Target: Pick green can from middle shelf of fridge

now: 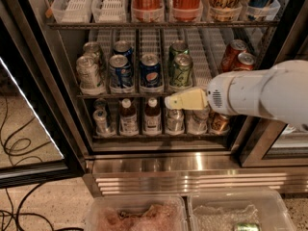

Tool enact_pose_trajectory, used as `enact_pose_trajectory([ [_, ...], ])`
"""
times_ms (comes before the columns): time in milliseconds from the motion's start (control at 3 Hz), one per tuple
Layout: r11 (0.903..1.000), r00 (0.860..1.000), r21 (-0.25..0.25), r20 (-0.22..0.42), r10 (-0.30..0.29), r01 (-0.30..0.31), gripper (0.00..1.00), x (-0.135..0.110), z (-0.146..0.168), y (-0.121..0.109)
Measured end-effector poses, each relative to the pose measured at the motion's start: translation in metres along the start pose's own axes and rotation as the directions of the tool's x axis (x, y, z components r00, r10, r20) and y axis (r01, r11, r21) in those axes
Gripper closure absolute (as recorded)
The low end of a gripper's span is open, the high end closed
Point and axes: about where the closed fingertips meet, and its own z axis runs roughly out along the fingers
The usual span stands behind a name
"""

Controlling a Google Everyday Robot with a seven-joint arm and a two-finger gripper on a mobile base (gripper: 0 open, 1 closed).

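The fridge (pixel 159 166) is open. The green can (pixel 181 71) stands at the front of the middle shelf (pixel 211 72), with one more green can (pixel 177 49) right behind it. Three blue Pepsi cans (pixel 150 72) stand to its left, and red cans (pixel 238 57) stand far to its right. The gripper (pixel 171 101) is just under the green can, in front of the shelf edge and the cans below. I cannot tell if the gripper is open or closed. It holds nothing. The big white arm (pixel 262 93) comes in from the right.
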Motion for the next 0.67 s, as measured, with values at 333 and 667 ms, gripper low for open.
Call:
enact_pose_trajectory([
  [333,0.9984,1.000,0.055,0.003,-0.015,0.014,0.00,0.0007,0.0158,0.0022],
  [667,0.9984,1.000,0.055,0.003,-0.015,0.014,0.00,0.0007,0.0158,0.0022],
])
